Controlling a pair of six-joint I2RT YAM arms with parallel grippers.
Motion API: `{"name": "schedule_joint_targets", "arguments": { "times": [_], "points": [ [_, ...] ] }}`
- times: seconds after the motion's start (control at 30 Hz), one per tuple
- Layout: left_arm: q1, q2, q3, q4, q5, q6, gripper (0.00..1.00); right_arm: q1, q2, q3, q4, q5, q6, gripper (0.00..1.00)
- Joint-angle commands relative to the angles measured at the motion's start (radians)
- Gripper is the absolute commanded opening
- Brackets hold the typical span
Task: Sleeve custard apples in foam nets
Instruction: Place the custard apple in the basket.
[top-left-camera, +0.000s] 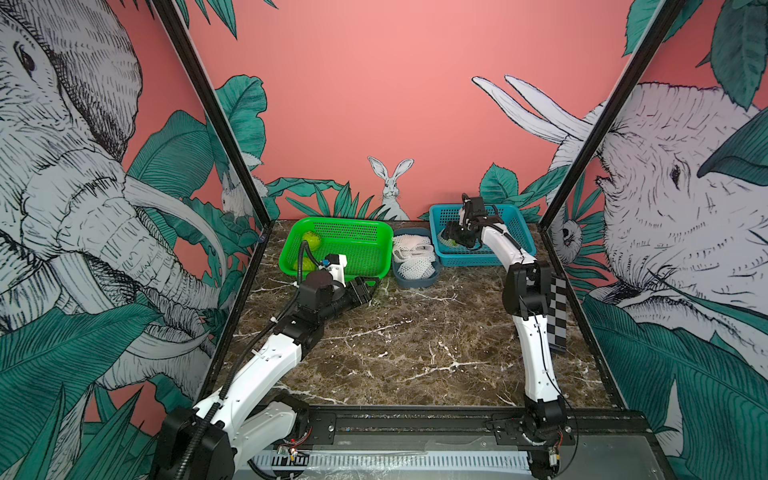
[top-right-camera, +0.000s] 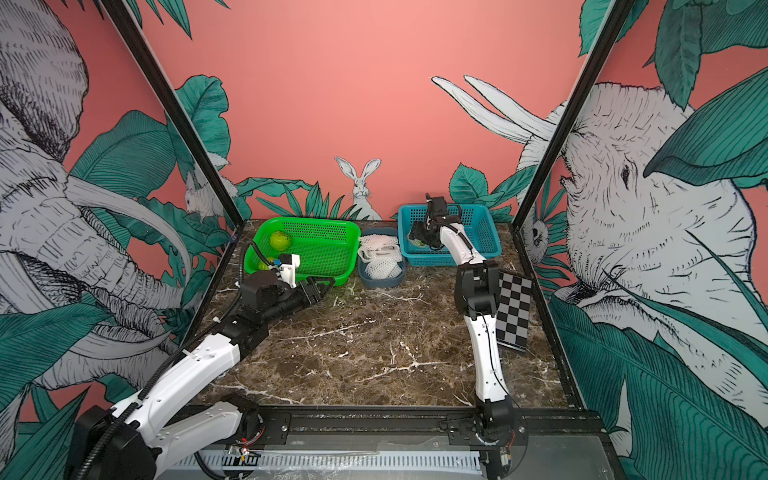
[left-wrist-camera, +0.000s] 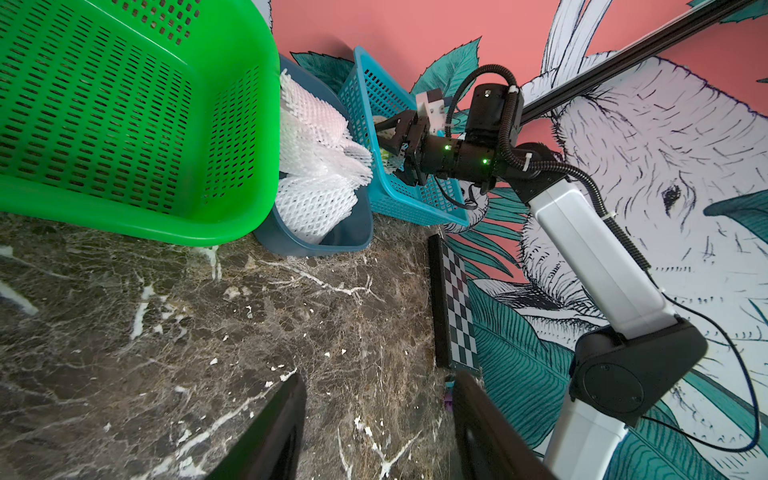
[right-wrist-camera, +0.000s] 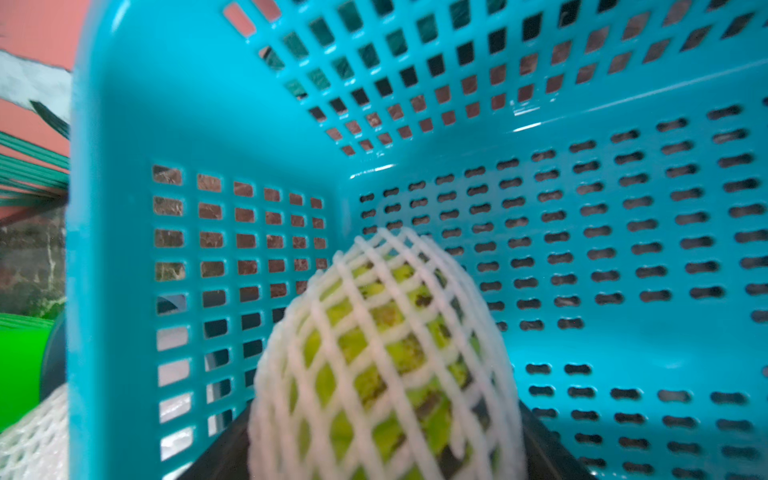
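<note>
Centrally, foam nets (top-left-camera: 413, 255) in tub (top-left-camera: 415, 283), green basket (top-left-camera: 357, 254), blue basket (top-left-camera: 478, 260) flanking

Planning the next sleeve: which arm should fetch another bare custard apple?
Left. Its open fingers hover beside the green perforated plastic basket holding two bare lime-green custard apples; right fingers flank the netted fruit in the blue basket.

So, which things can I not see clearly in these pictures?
- Nearer lime-green bumpy custard apple in the green perforated plastic basket: both top views, partly behind the left arm's black cable.
- Fruit sleeved in white foam mesh net: top views, covered by the right hand; right wrist view blurred and cut by the picture edge, so the grip is unclear.
- White foam nets piled in the grey-blue tub: overlapping, count unclear.
</note>
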Motion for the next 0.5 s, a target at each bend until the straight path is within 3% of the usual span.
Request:
{"name": "schedule_joint_targets", "arguments": {
  "times": [0.0, 0.47],
  "points": [
    [-0.006, -0.004, -0.012, 0.017, -0.018, -0.007, 0.58, 0.011, 0.021, 0.025, -0.061, 0.029, -0.042, 0.75],
    [-0.015, -0.012, -0.016, 0.02, -0.03, -0.005, 0.58, 0.019, -0.022, 0.029, -0.112, 0.071, -0.087, 0.97]
  ]
}}
